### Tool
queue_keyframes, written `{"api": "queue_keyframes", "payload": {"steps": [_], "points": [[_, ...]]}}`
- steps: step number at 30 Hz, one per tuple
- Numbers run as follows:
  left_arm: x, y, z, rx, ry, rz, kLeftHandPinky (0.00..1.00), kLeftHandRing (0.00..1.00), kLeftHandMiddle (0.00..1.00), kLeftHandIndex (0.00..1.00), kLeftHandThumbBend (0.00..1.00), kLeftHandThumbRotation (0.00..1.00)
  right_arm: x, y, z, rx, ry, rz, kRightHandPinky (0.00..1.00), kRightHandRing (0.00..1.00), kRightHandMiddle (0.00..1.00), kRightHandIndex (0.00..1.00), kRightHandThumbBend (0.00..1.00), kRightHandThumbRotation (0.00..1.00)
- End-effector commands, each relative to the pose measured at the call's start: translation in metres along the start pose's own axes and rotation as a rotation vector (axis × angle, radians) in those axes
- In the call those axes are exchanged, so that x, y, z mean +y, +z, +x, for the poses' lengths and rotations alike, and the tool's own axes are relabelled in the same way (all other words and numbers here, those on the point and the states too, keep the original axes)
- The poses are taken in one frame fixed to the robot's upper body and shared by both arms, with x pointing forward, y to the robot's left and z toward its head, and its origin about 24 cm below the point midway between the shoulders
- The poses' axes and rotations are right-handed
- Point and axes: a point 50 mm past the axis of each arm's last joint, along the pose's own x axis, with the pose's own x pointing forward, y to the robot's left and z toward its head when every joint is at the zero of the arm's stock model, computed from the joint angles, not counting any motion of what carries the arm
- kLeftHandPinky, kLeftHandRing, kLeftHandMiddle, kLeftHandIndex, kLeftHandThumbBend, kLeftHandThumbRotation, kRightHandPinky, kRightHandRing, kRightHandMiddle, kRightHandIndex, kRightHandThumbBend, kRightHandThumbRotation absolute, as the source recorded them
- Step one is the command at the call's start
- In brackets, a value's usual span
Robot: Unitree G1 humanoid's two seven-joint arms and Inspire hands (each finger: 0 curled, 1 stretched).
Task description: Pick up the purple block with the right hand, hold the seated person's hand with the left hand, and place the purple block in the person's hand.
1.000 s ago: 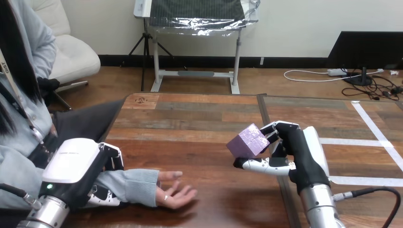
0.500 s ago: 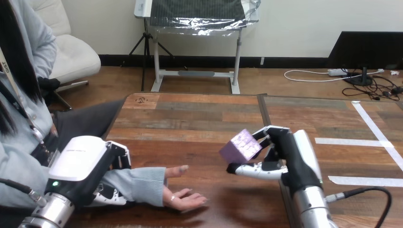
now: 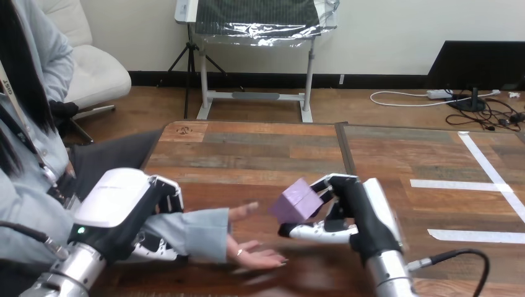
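While lifted clear of the wooden table (image 3: 247,148) and tipped onto one corner, purple block (image 3: 298,201) pinched between the curled fingers and thumb of the robot's right hand (image 3: 362,213), with fingers against the block's right side and thumb beneath it. Just left of the block and lower, the person's hand (image 3: 251,250), palm up, fingers straight and pointing toward the block, fingertips close below it but apart from it. Farther left of the block, the robot's left hand (image 3: 117,207) wrapped round the person's forearm in its pale sleeve (image 3: 198,232), white shell on top, fingers curling over the upper side, thumb underneath. Well right of the block, strips of white tape (image 3: 458,184) on the tabletop.
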Motion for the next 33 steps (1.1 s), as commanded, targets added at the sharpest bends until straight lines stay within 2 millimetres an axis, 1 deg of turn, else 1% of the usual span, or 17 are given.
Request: {"api": "queue_keyframes", "payload": {"steps": [1,18,33], "points": [[0.051,0.033,0.036,-0.183,0.244,-0.022,0.23,0.24,0.28,0.29,0.83,0.07,-0.003,0.038,0.015,-0.148,-0.032,0.013,0.09,0.13,0.19,0.23,0.38,0.00],[0.063,0.048,0.042,-0.242,0.291,-0.016,0.22,0.23,0.28,0.29,0.84,0.07,0.008,0.042,0.011,-0.168,-0.002,0.032,0.08,0.12,0.19,0.23,0.38,0.03],[0.070,0.060,0.048,-0.276,0.310,-0.024,0.20,0.22,0.26,0.28,0.84,0.08,0.016,0.045,0.010,-0.174,0.024,0.039,0.09,0.12,0.19,0.23,0.38,0.01]]}}
